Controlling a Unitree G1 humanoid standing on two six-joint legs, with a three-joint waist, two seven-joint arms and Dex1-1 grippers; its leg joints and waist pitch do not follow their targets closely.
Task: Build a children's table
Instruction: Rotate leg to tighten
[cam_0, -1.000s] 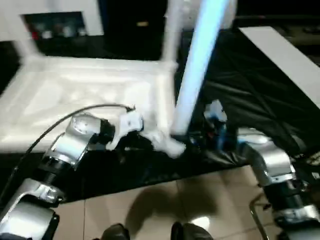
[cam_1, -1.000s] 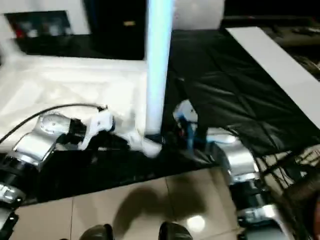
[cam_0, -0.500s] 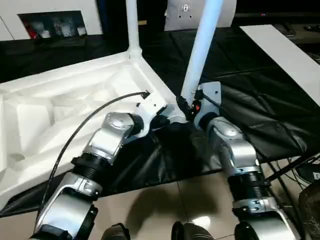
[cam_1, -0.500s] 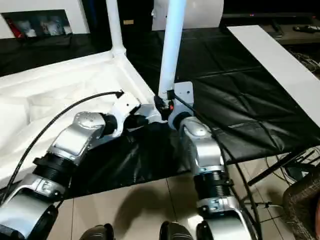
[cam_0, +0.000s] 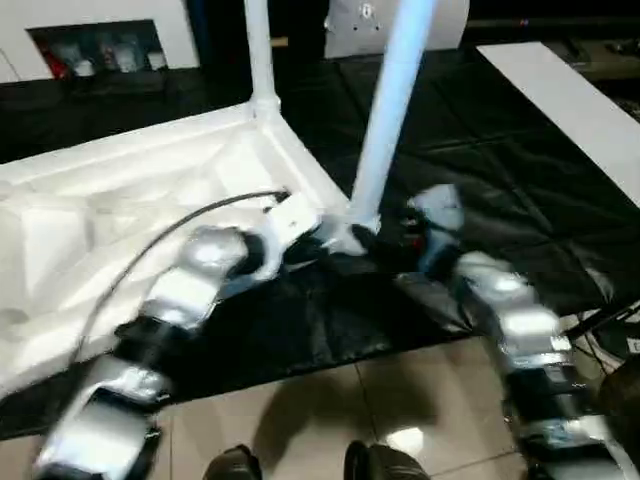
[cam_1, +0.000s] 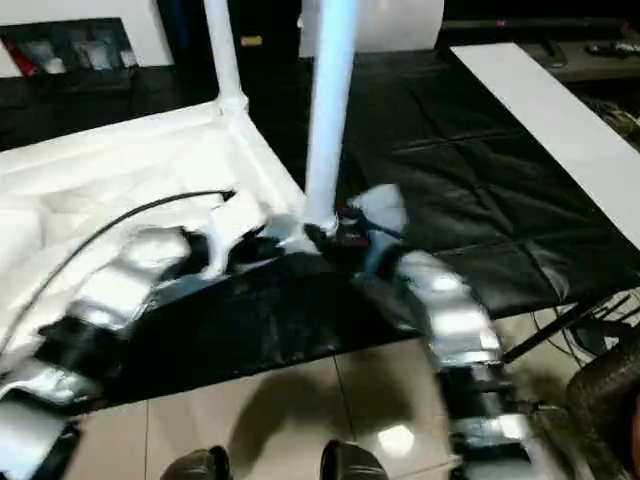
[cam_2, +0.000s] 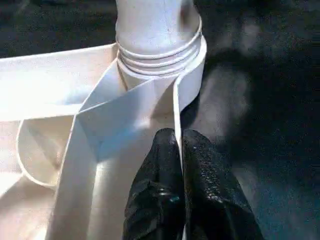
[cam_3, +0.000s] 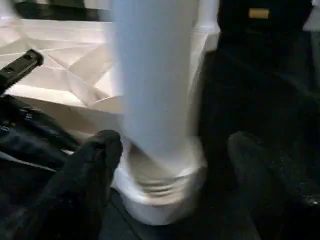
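- Upside down, the children's table (cam_0: 130, 190) lies on a black sheet (cam_0: 480, 190), ribbed underside showing.
- Three legs stand in corner sockets: near leg (cam_0: 385, 110), two far legs (cam_0: 258, 50).
- Left gripper (cam_2: 179, 150) jaws are clenched on the table's thin rim beside the near socket.
- Right gripper (cam_3: 175, 150) jaws are spread wide either side of the near leg's base, not touching it.

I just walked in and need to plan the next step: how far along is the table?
Three legs stand in the upturned table top: the two far legs and near leg. The left gripper pinches the rim; the right gripper straddles the near leg, open. No fourth leg is visible yet.
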